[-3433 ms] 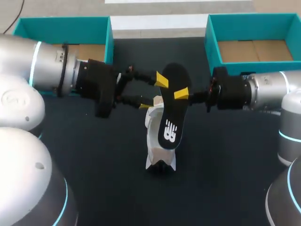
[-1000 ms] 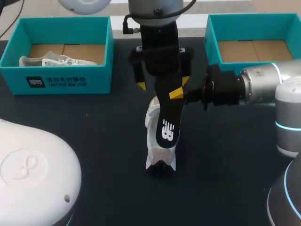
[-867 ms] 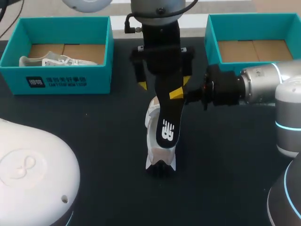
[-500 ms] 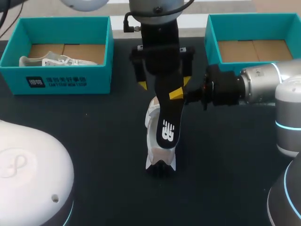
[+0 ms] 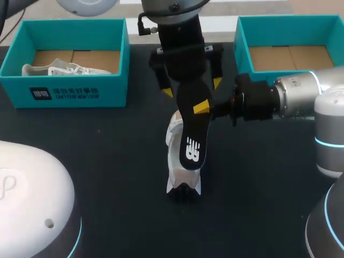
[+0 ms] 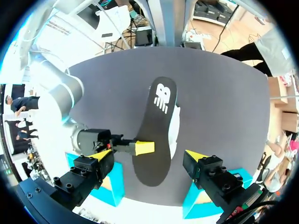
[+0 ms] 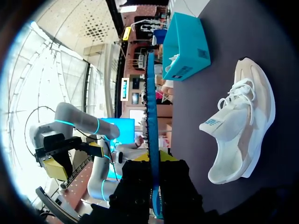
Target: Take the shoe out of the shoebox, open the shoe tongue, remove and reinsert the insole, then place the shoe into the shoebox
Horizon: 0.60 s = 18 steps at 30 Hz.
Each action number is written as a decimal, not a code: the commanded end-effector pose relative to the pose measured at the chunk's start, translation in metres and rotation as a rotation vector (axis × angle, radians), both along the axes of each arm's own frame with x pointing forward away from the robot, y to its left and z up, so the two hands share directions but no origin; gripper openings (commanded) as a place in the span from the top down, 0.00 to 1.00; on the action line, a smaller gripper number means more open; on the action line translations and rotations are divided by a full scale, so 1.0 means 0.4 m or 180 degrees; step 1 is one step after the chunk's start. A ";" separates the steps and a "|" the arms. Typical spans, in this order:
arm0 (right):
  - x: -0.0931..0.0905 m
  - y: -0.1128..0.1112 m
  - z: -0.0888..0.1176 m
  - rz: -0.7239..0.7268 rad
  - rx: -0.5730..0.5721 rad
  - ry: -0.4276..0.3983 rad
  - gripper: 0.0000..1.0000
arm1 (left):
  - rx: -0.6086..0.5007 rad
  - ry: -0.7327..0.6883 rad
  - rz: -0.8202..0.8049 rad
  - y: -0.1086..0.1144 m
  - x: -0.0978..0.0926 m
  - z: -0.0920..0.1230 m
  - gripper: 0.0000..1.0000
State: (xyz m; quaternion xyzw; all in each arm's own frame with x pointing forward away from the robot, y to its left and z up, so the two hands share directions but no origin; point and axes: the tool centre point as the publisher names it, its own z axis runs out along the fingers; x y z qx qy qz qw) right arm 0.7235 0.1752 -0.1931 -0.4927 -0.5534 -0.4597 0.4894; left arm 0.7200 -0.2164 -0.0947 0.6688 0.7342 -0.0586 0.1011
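Pinching black insole (image 5: 191,129) mid-length, your right gripper (image 5: 203,107) holds it tilted over white shoe (image 5: 172,161) at table centre. White logo on insole's lower end; white print on left shoebox (image 5: 75,94) front, too small to make out. Your left gripper (image 5: 192,87) spread wide, straddling insole's upper end without touching. Since half second ago it drew slightly back; insole, shoe, right gripper unchanged.

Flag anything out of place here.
Only the insole: out of the shoe, pinched by the right end effector above it. The task calls for that. Nothing looks spilled or damaged.
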 end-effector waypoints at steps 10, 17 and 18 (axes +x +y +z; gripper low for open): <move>-0.006 0.001 -0.001 0.0013 0.0001 0.0039 1.00 | -0.1685 -0.0143 -0.0213 0.095 0.003 0.018 0.00; -0.004 -0.008 0.000 0.0013 -0.0001 0.0057 1.00 | -0.2016 -0.0153 -0.0534 0.118 -0.018 0.010 0.00; -0.004 -0.009 0.001 0.0007 -0.0002 0.0057 1.00 | -0.2064 -0.0157 -0.0535 0.124 -0.020 0.008 0.00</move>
